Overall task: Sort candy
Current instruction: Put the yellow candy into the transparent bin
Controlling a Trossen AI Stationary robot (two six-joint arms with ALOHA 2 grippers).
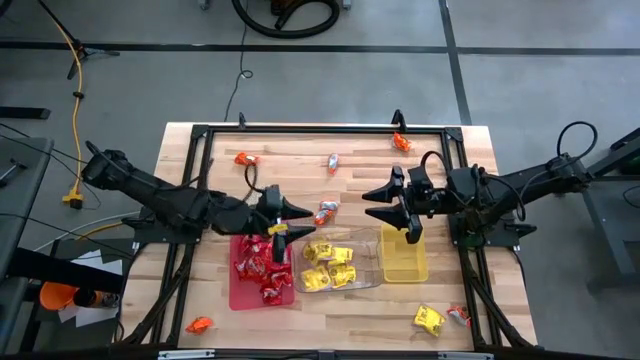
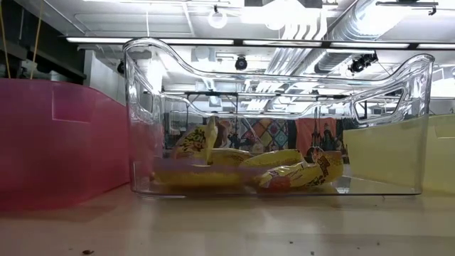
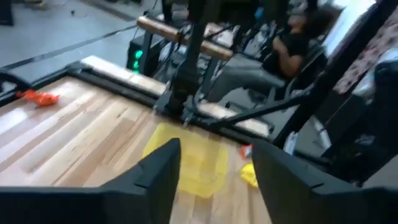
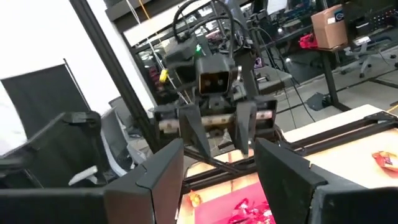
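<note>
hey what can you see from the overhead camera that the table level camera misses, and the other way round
Only the high view shows both arms, the left gripper over the red rectangular plastic tray's red wrapped candies, the right gripper by the yellow plastic tray, and loose candies on the wooden table. Only the low view shows ceiling lights. Both show the clear plastic tray holding yellow wrapped candies.

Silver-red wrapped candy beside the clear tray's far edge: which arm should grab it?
Left, probably. The left gripper hangs over the red plastic tray, jaws open and empty, close by that silver-red wrapped candy. The right gripper sits over the yellow plastic tray.
</note>
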